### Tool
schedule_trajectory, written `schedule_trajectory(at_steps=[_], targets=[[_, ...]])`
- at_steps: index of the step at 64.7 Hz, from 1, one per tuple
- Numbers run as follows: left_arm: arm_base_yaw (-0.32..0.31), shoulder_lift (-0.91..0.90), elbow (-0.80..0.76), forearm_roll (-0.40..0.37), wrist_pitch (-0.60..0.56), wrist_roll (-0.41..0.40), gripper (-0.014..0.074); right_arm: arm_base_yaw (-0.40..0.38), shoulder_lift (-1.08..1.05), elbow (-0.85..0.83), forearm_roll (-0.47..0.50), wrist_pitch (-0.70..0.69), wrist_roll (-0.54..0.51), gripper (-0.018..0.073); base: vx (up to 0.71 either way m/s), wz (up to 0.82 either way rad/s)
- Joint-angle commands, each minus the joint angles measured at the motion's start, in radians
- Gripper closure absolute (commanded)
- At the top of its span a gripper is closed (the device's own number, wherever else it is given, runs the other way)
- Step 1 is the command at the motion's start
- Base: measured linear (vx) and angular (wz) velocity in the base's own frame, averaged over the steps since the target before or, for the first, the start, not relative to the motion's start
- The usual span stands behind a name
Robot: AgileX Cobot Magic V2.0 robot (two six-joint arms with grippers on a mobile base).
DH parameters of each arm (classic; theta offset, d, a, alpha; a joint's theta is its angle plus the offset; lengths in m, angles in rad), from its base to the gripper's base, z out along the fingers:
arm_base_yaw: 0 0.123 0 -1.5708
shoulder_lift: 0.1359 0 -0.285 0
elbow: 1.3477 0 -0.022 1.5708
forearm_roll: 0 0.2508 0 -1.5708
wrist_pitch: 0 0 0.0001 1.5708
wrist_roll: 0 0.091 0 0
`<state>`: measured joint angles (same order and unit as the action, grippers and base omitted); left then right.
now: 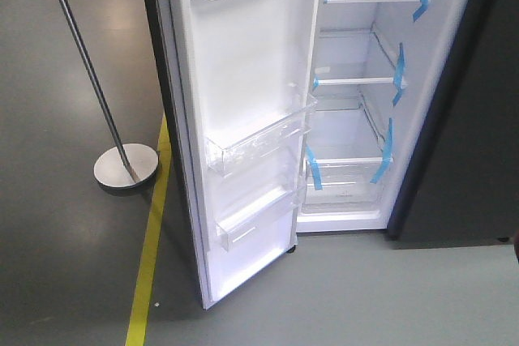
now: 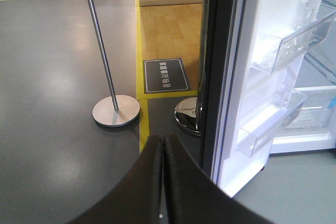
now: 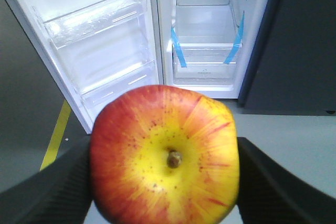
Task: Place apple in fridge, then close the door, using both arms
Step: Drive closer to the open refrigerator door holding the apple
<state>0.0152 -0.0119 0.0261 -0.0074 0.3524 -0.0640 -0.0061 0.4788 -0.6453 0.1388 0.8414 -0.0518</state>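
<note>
Apple (image 3: 165,156), held short of the open fridge (image 1: 340,119), could fall if it clips the bins (image 1: 259,139) on the door (image 1: 243,79) or a shelf (image 1: 369,80) edge. Left gripper (image 2: 163,142), pressed together and empty, hangs beside the door's outer edge; right gripper (image 3: 165,182) pinches the apple between both fingers (image 3: 283,182).

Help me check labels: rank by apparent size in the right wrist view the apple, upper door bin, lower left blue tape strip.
1. apple, largest only because it sits nearest the camera.
2. upper door bin.
3. lower left blue tape strip.
</note>
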Motion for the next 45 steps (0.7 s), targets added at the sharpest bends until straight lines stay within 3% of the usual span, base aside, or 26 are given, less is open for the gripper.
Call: schedule_trajectory(at_steps=[1, 45], targets=[[-0.002, -0.014, 0.019, -0.004, -0.070, -0.001, 0.0602, 0.000, 0.006, -0.025, 0.004, -0.076, -0.006, 0.0364, 0.07, 0.03], [-0.002, -0.014, 0.019, -0.004, -0.070, -0.001, 0.0602, 0.000, 0.006, -0.025, 0.004, -0.076, -0.006, 0.0364, 0.04, 0.03]])
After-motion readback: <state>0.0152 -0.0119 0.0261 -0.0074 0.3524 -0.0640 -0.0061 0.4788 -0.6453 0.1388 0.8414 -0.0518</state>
